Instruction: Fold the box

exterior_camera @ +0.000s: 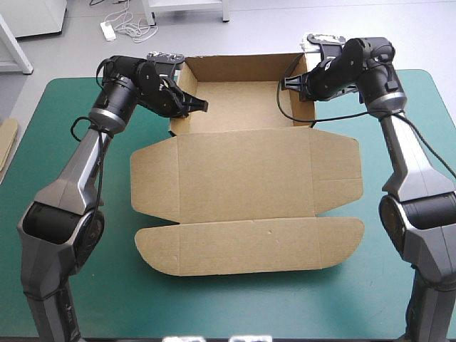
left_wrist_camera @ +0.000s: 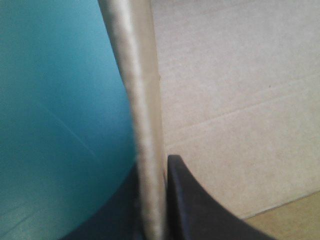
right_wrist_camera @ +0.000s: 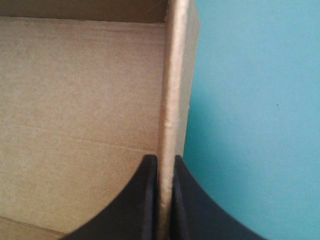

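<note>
High view, left hand (exterior_camera: 202, 105) pinching box (exterior_camera: 242, 187) wall, right hand (exterior_camera: 286, 83) likewise

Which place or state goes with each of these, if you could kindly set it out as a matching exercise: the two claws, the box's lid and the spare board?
Things:
1. left claw
2. right claw
3. lid
4. spare board

Places or states:
A. flat on the teal-green cover, toward the near edge
B. shut on the right wall of the box
C. by the cover's left edge
D. shut on the left wall of the box

Pairs: 1-D, 2-B, 3-A, 4-C.
</note>
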`<state>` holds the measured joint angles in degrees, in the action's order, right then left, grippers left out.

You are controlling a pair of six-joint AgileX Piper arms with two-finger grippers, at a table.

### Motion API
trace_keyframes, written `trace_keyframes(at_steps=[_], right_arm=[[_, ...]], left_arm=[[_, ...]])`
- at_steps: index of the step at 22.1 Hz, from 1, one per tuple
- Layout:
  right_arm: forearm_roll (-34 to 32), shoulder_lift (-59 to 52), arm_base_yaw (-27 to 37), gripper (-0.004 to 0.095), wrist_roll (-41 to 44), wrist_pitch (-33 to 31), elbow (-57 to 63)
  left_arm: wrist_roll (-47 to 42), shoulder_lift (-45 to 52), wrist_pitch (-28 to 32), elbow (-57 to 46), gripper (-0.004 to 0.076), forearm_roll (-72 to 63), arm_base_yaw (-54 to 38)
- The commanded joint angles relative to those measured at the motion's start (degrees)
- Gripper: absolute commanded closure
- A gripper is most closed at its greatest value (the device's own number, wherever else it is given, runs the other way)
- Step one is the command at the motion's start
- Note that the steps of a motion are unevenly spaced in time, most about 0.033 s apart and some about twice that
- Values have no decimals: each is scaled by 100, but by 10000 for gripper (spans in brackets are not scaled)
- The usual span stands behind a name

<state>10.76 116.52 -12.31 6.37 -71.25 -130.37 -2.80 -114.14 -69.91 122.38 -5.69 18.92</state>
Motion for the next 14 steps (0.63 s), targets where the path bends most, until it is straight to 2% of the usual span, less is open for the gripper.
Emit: trace_keyframes(at_steps=[1,3,6,14], right_arm=[[-45,-180,-131,919,-245,-14,-155],[-127,-78,-283,919,-245,-14,-155],[-599,139,-618,919,-127,-14,-155],[-810,583,-870,915,-41,-14,-139]], left_arm=[[280,255,289,204,732,-338,86],[280,148,273,204,732,-326,120],[196,-13,142,204,733,-217,119],[89,-370,147,204,732,-169,119]])
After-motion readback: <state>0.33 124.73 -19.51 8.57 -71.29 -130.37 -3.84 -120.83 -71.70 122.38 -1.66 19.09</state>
